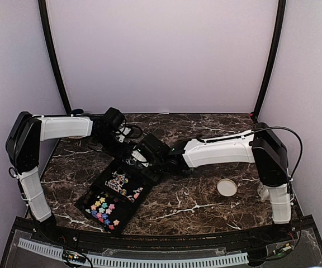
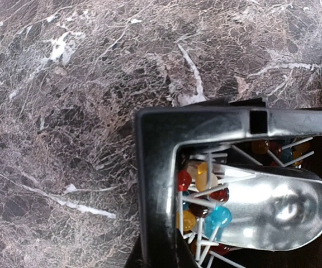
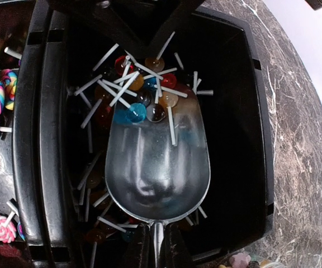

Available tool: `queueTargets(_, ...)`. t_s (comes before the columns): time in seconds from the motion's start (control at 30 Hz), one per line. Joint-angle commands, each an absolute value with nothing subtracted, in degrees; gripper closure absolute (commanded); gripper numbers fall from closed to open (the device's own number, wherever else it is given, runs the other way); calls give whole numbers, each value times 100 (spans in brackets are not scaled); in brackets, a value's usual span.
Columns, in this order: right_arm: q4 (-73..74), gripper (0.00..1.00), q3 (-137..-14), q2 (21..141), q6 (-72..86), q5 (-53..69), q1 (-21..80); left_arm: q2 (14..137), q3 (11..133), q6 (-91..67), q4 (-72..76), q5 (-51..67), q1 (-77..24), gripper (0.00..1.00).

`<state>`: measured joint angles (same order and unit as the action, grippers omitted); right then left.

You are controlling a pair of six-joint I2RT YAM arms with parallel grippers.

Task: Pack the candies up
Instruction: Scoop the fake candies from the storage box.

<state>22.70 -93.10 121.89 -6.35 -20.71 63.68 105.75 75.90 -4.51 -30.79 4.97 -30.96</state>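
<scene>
Right wrist: right gripper clamped on scoop handle, bowl among candies in tray; drive low under them, lift level; left gripper closed, hold unclear.

A table with a dark brown, marble-patterned top veined in white takes up the whole bottom of the enclosure. Plain pale lilac walls close it in on three sides: a back wall that meets the table's far edge, a left wall and a right wall. A thin black pole rises from each far corner, the left pole and the right pole, and in the top view they spread apart toward the top. Along the near edge runs a black ledge, with a white slotted strip just in front of it. The light is soft and even, shadows are faint, and the tabletop has a slight sheen.
</scene>
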Motion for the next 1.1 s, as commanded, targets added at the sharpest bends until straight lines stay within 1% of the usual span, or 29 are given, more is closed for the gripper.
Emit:
queueTargets(0.0, 1522, 100, -8591, 11946, -372, -1976, 6218, 10221, 7793, -364, -2653, 981, -3234, 100)
queueTargets(0.17, 336, 100, -7572, 11475, -290, -1805, 6090, 10223, 7793, -391, -2680, 963, -3208, 100)
queueTargets(0.27, -188, 100, -7217, 11334, -179, -1597, 6041, 10235, 7789, -395, -2685, 962, -3200, 100)
queueTargets(0.63, -1325, 100, -6317, 10907, -98, -1547, 5942, 10296, 7818, -428, -2759, 907, -3164, 100)
queueTargets(1.07, -1887, 100, -5776, 10408, -171, -1510, 5917, 10316, 7815, -466, -2785, 854, -3120, 100)
